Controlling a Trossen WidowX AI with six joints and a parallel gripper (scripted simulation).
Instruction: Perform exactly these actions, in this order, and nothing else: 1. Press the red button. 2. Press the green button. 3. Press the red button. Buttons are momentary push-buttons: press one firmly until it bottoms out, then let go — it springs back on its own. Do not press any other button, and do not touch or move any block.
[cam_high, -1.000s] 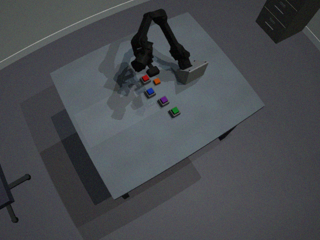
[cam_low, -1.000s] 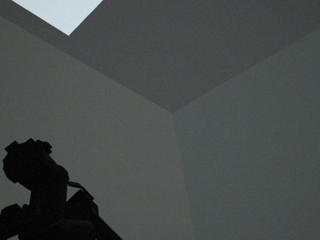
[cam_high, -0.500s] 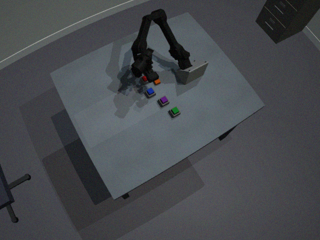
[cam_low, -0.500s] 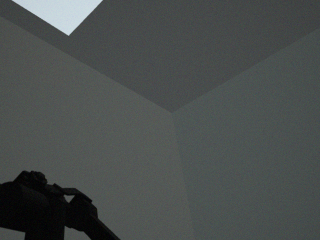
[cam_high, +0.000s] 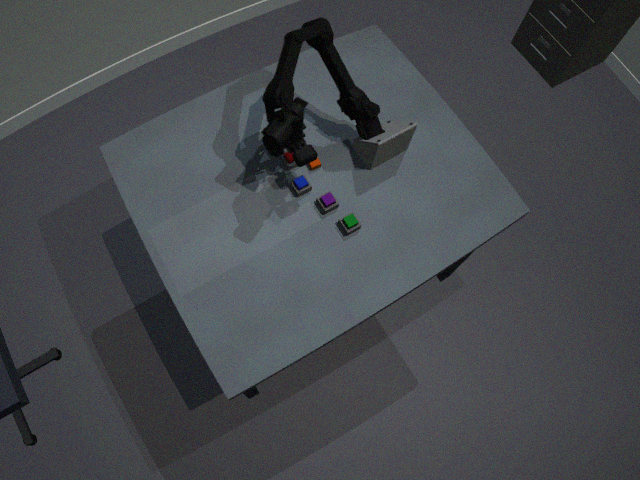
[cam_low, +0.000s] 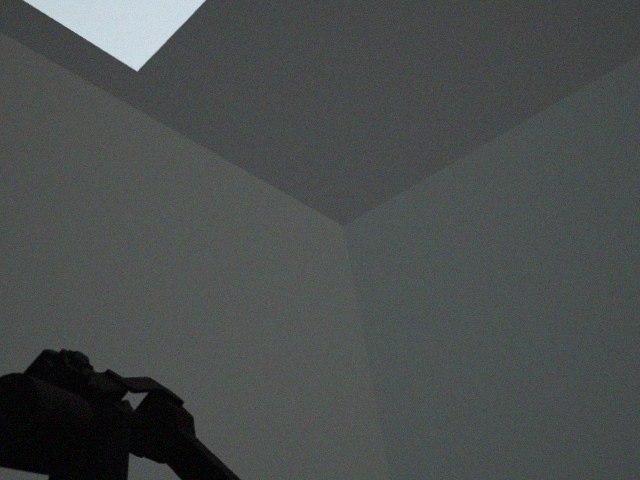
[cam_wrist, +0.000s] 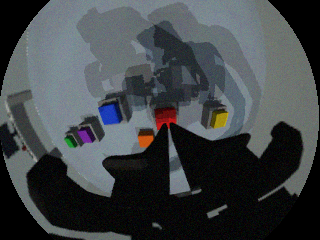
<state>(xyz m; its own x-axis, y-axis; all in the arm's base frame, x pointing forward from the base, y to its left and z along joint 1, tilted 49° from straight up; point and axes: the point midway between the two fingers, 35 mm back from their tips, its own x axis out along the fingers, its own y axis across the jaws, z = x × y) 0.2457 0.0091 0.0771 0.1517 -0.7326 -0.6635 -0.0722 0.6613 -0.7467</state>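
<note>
The red button (cam_high: 288, 156) (cam_wrist: 164, 118) sits second from the far end of a diagonal row on the table (cam_high: 217, 268), mostly covered by my gripper in the top view. My gripper (cam_high: 295, 152) (cam_wrist: 167, 126) is shut, with its closed fingertips right at the red button; I cannot tell whether they touch it. The green button (cam_high: 350, 221) (cam_wrist: 71, 140) is at the near end of the row. A blue button (cam_high: 300, 182) (cam_wrist: 110, 114) and a purple button (cam_high: 327, 199) (cam_wrist: 86, 135) lie between them.
A small orange block (cam_high: 314, 163) (cam_wrist: 146, 139) lies just beside the red button. A yellow button or block (cam_wrist: 218, 118) shows in the wrist view on the other side of the red one. The arm's base (cam_high: 390, 139) stands at the table's far right.
</note>
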